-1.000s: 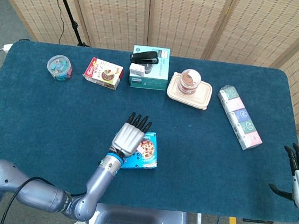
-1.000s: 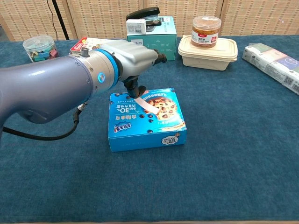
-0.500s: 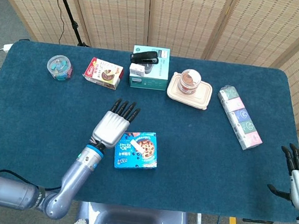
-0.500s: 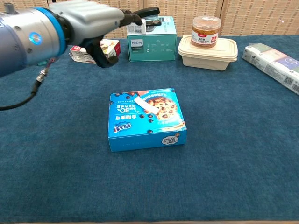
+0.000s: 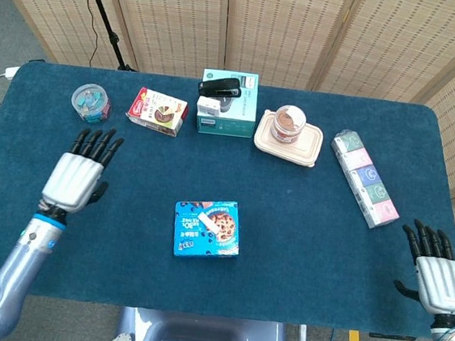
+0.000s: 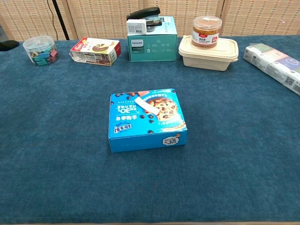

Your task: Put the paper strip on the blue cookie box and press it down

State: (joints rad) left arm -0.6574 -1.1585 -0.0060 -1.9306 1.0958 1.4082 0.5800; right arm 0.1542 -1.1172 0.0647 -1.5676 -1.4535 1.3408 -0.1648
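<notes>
Lying flat on top of the blue cookie box (image 6: 146, 118), the white paper strip (image 6: 147, 106) sits slantwise across the lid, near the middle of the blue table (image 5: 304, 219). Both hands are well apart from the box. At the table's left side, the left hand (image 5: 76, 177) is empty with fingers spread. Near the right front corner, the right hand (image 5: 435, 274) is also empty, fingers apart. A red box (image 6: 94, 50) stands along the far edge.
</notes>
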